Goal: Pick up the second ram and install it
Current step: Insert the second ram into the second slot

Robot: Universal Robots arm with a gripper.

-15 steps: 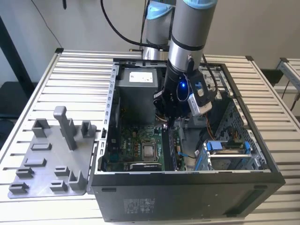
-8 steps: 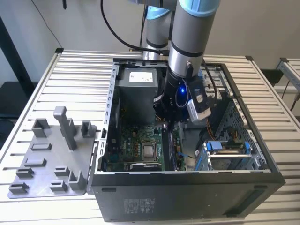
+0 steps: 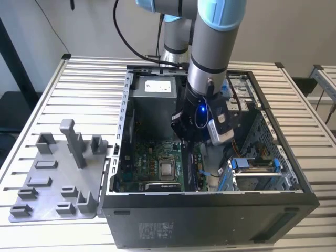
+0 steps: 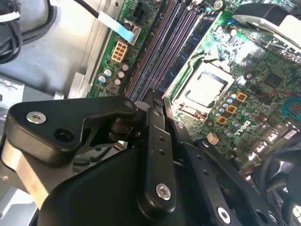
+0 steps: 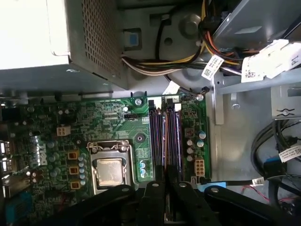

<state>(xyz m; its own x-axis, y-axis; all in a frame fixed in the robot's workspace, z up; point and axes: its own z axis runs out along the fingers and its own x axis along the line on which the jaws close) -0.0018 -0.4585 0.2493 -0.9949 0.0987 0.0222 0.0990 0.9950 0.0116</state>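
Gripper down inside PC case, fingers pinched on second ram, held edge-on right over the memory slots beside the CPU socket, prob. for seating.

A metal table of pale ribbed slats spans the exterior view from edge to edge. At the lower left of the frame a grey plastic tray with upright pegs lies flat on the slats. Just beside it, filling the centre and right, an open black computer case rests on the same surface, its open side facing up.
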